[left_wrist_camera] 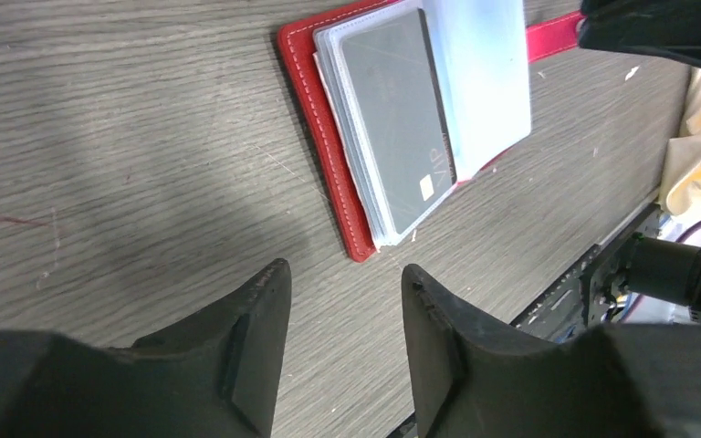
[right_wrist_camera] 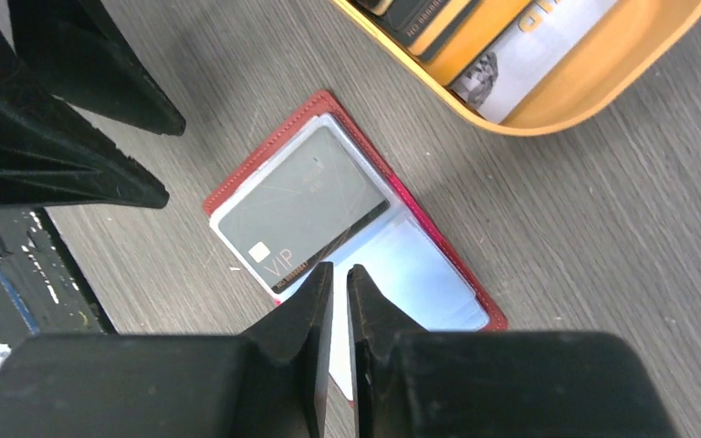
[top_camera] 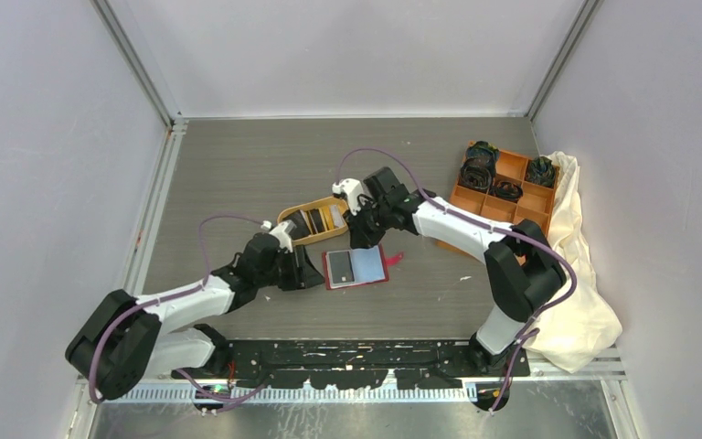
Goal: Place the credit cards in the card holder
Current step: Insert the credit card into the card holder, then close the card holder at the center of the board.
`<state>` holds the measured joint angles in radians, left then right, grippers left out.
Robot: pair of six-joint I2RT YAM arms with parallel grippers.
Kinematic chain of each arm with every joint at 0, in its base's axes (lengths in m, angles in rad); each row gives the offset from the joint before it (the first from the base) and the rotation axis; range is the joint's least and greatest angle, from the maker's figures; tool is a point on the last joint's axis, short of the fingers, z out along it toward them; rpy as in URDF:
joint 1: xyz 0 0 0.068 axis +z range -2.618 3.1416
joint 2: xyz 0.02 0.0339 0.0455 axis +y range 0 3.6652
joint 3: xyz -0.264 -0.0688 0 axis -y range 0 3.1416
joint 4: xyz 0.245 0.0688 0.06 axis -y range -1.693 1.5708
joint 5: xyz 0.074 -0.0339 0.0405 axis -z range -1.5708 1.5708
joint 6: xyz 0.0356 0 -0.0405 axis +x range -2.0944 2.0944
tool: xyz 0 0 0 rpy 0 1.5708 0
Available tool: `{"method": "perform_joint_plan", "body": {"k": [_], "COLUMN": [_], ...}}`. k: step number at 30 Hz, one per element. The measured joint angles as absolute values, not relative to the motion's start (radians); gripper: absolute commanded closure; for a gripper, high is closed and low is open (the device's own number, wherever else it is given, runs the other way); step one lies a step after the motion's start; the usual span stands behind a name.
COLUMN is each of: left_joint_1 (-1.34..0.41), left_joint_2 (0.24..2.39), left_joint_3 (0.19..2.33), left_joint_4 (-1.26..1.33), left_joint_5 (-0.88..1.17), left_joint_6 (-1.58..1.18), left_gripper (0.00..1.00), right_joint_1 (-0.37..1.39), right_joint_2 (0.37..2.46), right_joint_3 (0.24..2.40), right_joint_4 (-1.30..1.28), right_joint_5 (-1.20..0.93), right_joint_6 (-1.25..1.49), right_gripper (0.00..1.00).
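Observation:
The red card holder (top_camera: 333, 271) lies open on the table, pale lining (right_wrist_camera: 420, 274) up. A dark grey credit card (right_wrist_camera: 301, 201) marked VIP sits under its left clear sleeve, also visible as the card (left_wrist_camera: 392, 119) in the left wrist view. More credit cards (right_wrist_camera: 511, 46) lie in the orange oval tray (top_camera: 294, 216). My left gripper (left_wrist_camera: 342, 274) is open and empty, just left of the holder (left_wrist_camera: 329, 173). My right gripper (right_wrist_camera: 340, 271) hovers over the holder's middle with only a thin slit between its jaws. Whether a sleeve is pinched there does not show.
An orange box of square compartments (top_camera: 512, 168) with black coiled bands stands at the back right, beside a cream cloth (top_camera: 576, 274). The oval tray (right_wrist_camera: 602, 82) lies just behind the holder. A black rail (top_camera: 366, 357) runs along the near edge.

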<state>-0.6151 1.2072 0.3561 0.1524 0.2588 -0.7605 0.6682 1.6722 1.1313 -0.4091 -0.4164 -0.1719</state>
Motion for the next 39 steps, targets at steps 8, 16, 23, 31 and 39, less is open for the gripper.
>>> {"method": "perform_joint_plan", "body": {"k": [8, 16, 23, 31, 39], "left_joint_1": [-0.615, -0.615, -0.615, -0.613, -0.608], "left_joint_2": [1.129, 1.230, 1.390, 1.478, 1.520], "left_joint_3": [0.278, 0.253, 0.262, 0.284, 0.268], "left_joint_4": [0.207, 0.380, 0.593, 0.685, 0.763], "left_joint_5": [0.248, 0.255, 0.286, 0.308, 0.333], "left_joint_6": [-0.841, -0.950, -1.021, -1.042, -1.070], "left_gripper": [0.40, 0.41, 0.42, 0.50, 0.57], "right_joint_1": [0.666, 0.666, 0.666, 0.664, 0.659], "right_joint_2": [1.768, 1.880, 1.902, 1.921, 1.922], "right_joint_3": [1.142, 1.178, 1.208, 1.232, 1.236], "right_joint_4": [-0.408, -0.484, -0.516, -0.557, -0.574], "right_joint_5": [-0.485, -0.485, -0.485, -0.491, -0.490], "right_joint_6": [-0.139, -0.128, -0.129, -0.130, -0.133], "right_gripper": [0.83, 0.85, 0.85, 0.85, 0.85]}}
